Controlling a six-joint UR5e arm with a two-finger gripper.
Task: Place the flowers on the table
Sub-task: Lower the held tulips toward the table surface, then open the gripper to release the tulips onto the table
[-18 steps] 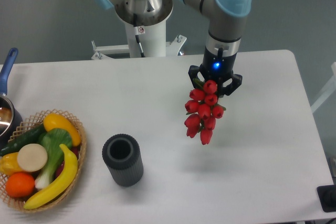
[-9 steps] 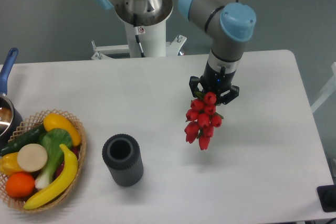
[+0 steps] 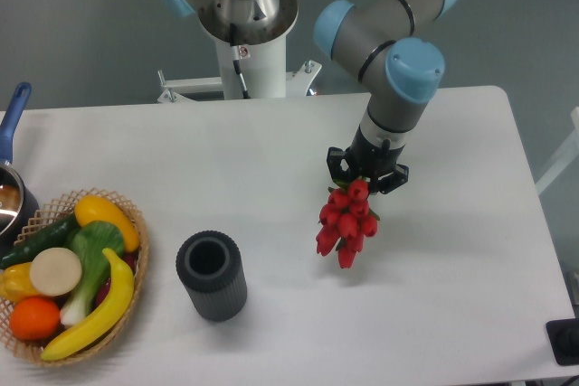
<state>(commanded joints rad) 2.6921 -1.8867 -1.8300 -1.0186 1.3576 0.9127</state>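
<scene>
The flowers [image 3: 346, 223], a bunch of red closed tulips, hang head-down from my gripper [image 3: 365, 174], which is shut on their stems. The stems are mostly hidden between the black fingers. The red heads hang low over the white table [image 3: 452, 250], right of centre, with their shadow just below and to the right. Whether the lowest tips touch the tabletop I cannot tell.
A dark grey ribbed vase [image 3: 212, 274] stands upright left of the flowers. A wicker basket [image 3: 136, 223] of toy fruit and vegetables sits at the left edge, with a blue-handled pot [image 3: 13, 124] behind it. The robot's white base [image 3: 244, 51] stands at the back.
My gripper has lowered toward the table with the flowers, and the arm's wrist has shifted slightly right. The bunch now hangs closer to the tabletop.
</scene>
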